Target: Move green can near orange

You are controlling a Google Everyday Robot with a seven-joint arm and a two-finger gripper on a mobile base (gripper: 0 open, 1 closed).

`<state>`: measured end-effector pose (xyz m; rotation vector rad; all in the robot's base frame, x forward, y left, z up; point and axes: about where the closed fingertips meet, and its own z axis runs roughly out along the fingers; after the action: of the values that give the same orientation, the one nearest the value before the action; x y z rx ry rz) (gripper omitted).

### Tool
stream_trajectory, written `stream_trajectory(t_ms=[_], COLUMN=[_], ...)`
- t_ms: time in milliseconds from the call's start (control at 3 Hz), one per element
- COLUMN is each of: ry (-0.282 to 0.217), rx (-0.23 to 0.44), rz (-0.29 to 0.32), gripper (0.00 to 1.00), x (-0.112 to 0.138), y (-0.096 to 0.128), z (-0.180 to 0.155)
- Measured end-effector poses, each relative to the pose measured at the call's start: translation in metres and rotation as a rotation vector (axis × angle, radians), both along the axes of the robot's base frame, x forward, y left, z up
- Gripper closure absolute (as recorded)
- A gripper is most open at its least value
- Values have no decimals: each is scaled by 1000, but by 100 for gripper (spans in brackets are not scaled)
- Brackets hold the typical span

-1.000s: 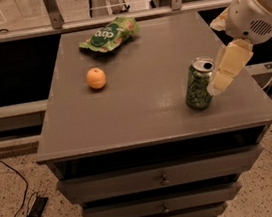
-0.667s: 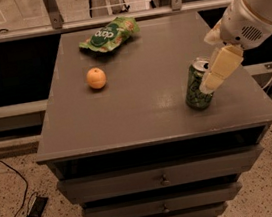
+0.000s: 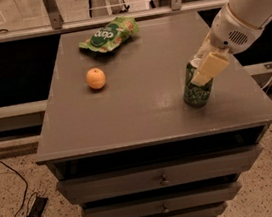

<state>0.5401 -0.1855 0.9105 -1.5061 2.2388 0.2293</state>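
Note:
The green can (image 3: 196, 92) stands upright on the right side of the grey tabletop (image 3: 146, 109). The orange (image 3: 95, 78) lies on the left side of the top, well apart from the can. My gripper (image 3: 202, 71), pale and reaching in from the upper right, is at the can's top and covers part of its upper right side. The can's base rests on the tabletop.
A flat green snack bag (image 3: 109, 34) lies at the back of the tabletop. The top belongs to a grey drawer cabinet (image 3: 161, 180). A railing (image 3: 113, 18) runs behind it. A black cable and adapter (image 3: 36, 208) lie on the speckled floor at the left.
My gripper has moved left and down from beside the can's right side to its top. The can has shifted slightly; the orange and the bag have not moved.

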Motion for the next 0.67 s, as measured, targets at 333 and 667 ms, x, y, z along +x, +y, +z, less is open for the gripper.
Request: stream_trajectory(t_ms=[333,667], ry=[1,-39], rx=[8,44], rz=[41,110], gripper=[88,100], x=[6,16], y=[12,34], z=[6,29])
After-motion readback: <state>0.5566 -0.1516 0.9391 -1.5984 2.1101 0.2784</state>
